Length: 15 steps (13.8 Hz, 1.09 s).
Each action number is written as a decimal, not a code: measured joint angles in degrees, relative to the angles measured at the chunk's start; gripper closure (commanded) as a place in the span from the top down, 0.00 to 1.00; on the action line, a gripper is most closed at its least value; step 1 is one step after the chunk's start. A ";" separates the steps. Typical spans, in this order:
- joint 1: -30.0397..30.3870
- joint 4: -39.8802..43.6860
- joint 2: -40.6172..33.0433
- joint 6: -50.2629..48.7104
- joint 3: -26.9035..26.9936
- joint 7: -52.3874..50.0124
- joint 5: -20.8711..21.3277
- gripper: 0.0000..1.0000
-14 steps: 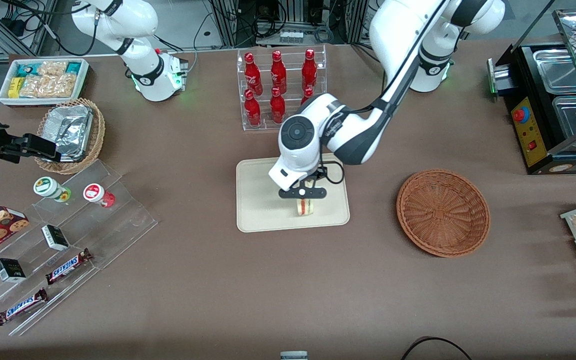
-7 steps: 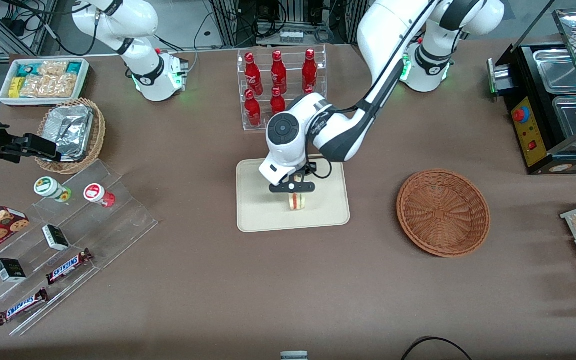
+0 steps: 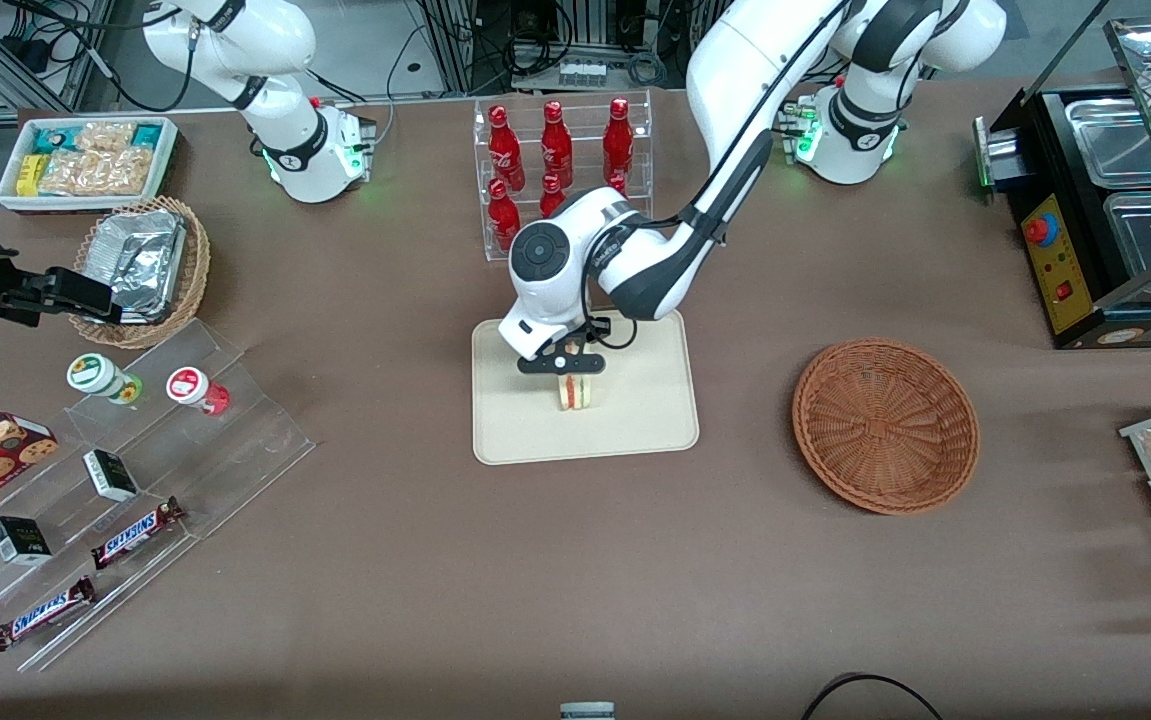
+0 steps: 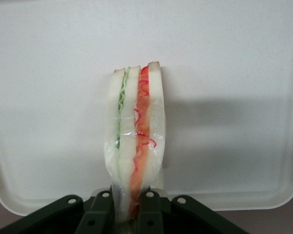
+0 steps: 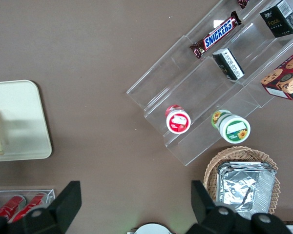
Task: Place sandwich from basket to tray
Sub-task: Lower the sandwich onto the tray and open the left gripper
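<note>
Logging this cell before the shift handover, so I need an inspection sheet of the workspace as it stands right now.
Surface: brown table, no spills seen.
Job's things: sandwich upright over the tray, contact unclear; basket holds nothing.
Clutter: red bottles in a rack, foil basket, snack bin, Snickers bars on acrylic steps.
Grippers: gripper above the tray, shut on the sandwich.
Cables: black cable at the table's near edge.
Surroundings: food warmer toward the working arm's end.
</note>
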 measured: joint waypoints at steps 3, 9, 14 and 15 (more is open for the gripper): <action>0.00 0.01 0.81 1.19 0.17 0.00 0.00 0.66; 0.02 1.05 1.15 1.62 0.35 0.01 0.01 1.00; 0.28 2.88 -4.06 -2.99 2.60 -0.40 0.01 1.00; 0.32 3.03 -5.92 -5.01 3.56 -0.86 0.01 1.00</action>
